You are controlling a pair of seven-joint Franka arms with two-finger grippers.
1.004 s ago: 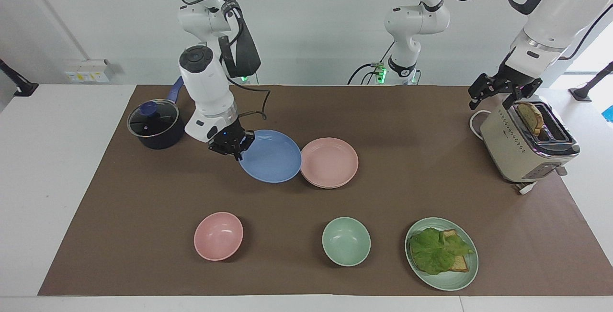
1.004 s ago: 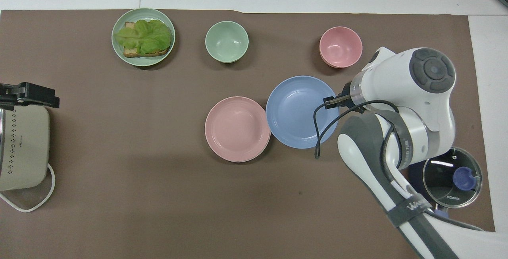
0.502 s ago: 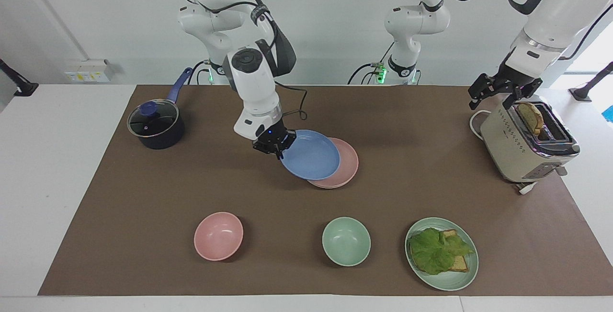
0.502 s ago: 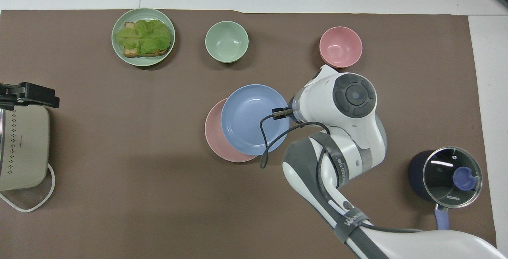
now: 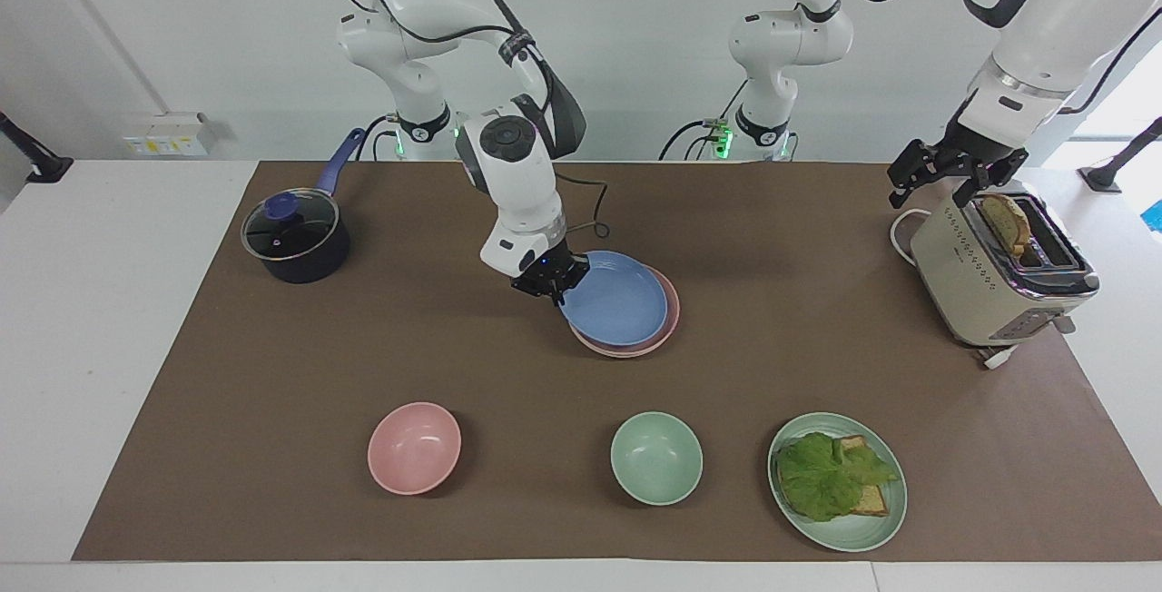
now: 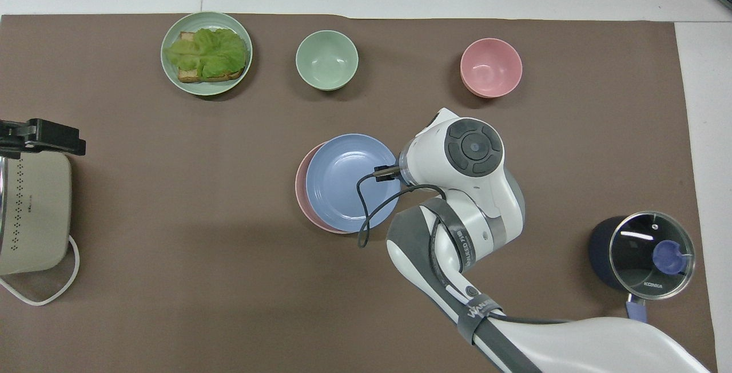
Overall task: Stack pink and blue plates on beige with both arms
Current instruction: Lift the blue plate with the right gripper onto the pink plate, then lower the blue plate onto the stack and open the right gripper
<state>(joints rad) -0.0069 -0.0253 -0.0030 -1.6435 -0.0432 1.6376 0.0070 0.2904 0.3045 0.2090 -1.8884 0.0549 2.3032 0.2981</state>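
Observation:
My right gripper (image 5: pixel 552 288) is shut on the rim of the blue plate (image 5: pixel 617 301) and holds it low over the pink plate (image 5: pixel 670 320). The blue plate (image 6: pixel 349 181) covers most of the pink plate (image 6: pixel 302 190), leaving only a crescent of pink rim showing toward the left arm's end. Whether the two plates touch I cannot tell. The beige plate is hidden. In the overhead view the right wrist hides the gripper. My left gripper (image 5: pixel 940 191) hangs open over the toaster (image 5: pixel 994 274), holding nothing, and the left arm waits there.
A dark pot with a glass lid (image 5: pixel 292 233) stands at the right arm's end. Farther from the robots sit a pink bowl (image 5: pixel 414 447), a green bowl (image 5: pixel 655 458) and a green plate with lettuce on bread (image 5: pixel 837 481). A bread slice sticks out of the toaster.
My right gripper has carried the blue plate from beside the pink plate toward the left arm's end, until it is over the pink plate. The left arm has not moved.

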